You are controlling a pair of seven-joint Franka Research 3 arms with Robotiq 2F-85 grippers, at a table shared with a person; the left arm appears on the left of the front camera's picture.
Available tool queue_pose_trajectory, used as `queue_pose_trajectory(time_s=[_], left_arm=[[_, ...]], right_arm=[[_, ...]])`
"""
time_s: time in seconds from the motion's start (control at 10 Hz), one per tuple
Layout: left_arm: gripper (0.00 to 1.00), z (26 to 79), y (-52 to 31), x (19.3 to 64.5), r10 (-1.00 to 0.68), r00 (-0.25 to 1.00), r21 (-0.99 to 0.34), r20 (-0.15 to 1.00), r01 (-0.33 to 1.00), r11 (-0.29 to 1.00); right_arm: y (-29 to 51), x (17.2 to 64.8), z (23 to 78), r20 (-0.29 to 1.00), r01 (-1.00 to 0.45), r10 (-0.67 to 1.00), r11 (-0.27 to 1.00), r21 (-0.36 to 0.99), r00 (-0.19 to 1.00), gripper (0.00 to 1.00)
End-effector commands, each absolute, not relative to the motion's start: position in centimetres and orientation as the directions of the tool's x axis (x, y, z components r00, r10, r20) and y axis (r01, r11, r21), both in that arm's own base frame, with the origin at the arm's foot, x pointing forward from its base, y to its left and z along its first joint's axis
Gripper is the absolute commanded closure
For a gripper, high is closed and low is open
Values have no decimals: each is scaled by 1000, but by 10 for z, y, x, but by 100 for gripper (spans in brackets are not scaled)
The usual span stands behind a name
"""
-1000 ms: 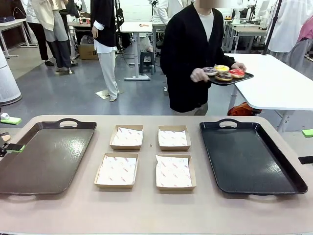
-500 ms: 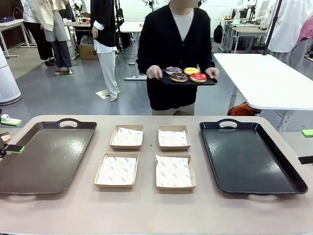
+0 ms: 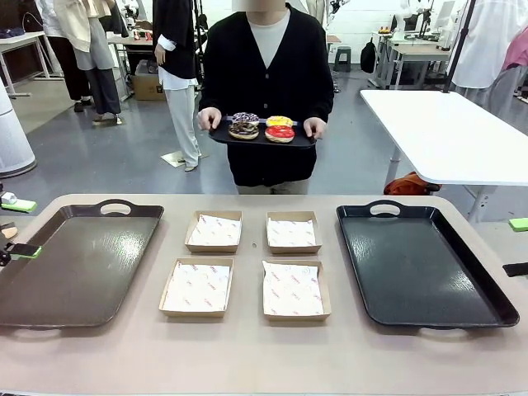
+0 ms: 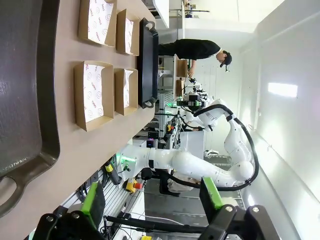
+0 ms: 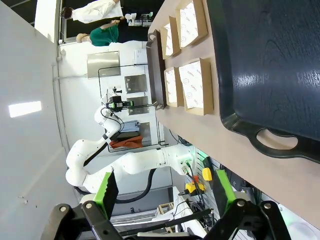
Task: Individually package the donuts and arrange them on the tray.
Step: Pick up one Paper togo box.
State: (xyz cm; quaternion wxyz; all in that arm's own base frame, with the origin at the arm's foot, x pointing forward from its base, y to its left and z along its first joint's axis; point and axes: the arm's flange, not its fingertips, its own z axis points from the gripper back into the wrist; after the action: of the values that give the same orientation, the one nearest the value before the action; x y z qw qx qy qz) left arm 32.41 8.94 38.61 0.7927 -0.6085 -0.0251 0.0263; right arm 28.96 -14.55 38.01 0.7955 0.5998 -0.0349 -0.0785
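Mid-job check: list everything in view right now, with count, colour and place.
donuts: four; red, yellow, dark chocolate, chocolate with pale drizzle; on the small tray.
small tray: one, black; carried beyond the table's far edge.
boxes: four, brown card with white paper liners; two-by-two block at table centre.
brown tray: one; table's left side.
black tray: one; table's right side.
table: one, beige.
person's hands: two; gripping the small tray's ends.
left pincer: one, black with green pads; open, by the table's left edge.
right pincer: one, same colours; open, by the right edge.
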Motion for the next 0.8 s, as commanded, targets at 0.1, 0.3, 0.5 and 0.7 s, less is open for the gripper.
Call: queue_pose_trajectory(time_s=[0.1, 0.3, 0.5, 0.7], left_arm=[[0, 387, 89, 325, 80, 997, -971, 12, -8, 241], [0, 387, 89, 325, 80, 997, -971, 12, -8, 241], [0, 387, 89, 325, 80, 997, -971, 12, -8, 241], [0, 387, 89, 325, 80, 997, -971, 12, -8, 241]], right_arm=[[-146, 289, 380, -38, 82, -168, 263, 961, 985, 0], [-146, 289, 380, -38, 82, -168, 263, 961, 985, 0], [-146, 289, 380, -38, 82, -168, 263, 961, 985, 0], [-146, 289, 380, -38, 82, -168, 263, 961, 985, 0]])
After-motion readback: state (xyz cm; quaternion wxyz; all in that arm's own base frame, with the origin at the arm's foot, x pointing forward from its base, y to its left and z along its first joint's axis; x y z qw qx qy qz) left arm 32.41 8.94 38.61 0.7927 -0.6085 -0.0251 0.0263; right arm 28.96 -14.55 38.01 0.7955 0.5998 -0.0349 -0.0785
